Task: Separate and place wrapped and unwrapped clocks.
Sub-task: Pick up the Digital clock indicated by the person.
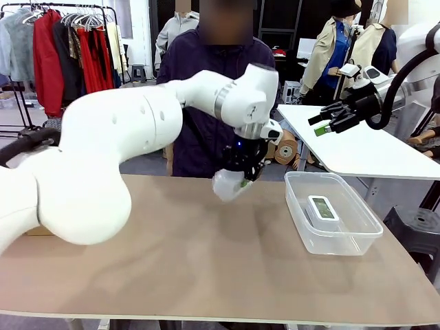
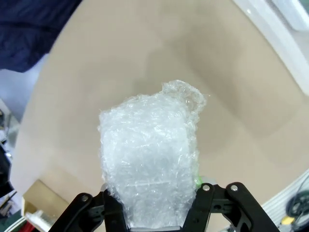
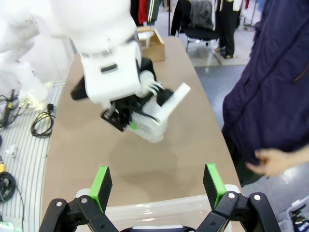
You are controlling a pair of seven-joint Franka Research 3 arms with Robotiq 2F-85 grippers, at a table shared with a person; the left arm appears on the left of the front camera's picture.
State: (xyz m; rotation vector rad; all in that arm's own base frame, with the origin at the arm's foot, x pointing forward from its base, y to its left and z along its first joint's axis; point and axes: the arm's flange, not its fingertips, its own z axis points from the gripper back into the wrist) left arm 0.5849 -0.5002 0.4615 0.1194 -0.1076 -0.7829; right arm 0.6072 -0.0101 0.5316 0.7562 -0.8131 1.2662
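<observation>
A wrapped clock (image 1: 227,186), an oblong bundle in white bubble wrap, hangs just above the brown table (image 1: 192,261) near its far edge. My left gripper (image 1: 242,177) is shut on it. In the left wrist view the bundle (image 2: 149,159) sticks out between the black fingers of that gripper (image 2: 152,215). The unwrapped clock (image 1: 322,208), white with a grey-green screen, lies in a clear plastic box (image 1: 357,237) at the right. My right gripper (image 1: 328,122) hovers high above the box, open and holding nothing. Its wrist view looks past its green pads (image 3: 101,186) at the wrapped clock (image 3: 153,129).
A person in a dark jacket (image 1: 220,82) stands at the far side, one hand (image 3: 270,162) held near the table edge. A white table (image 1: 357,148) stands behind at the right. A cardboard box (image 3: 152,43) sits on the table's left end.
</observation>
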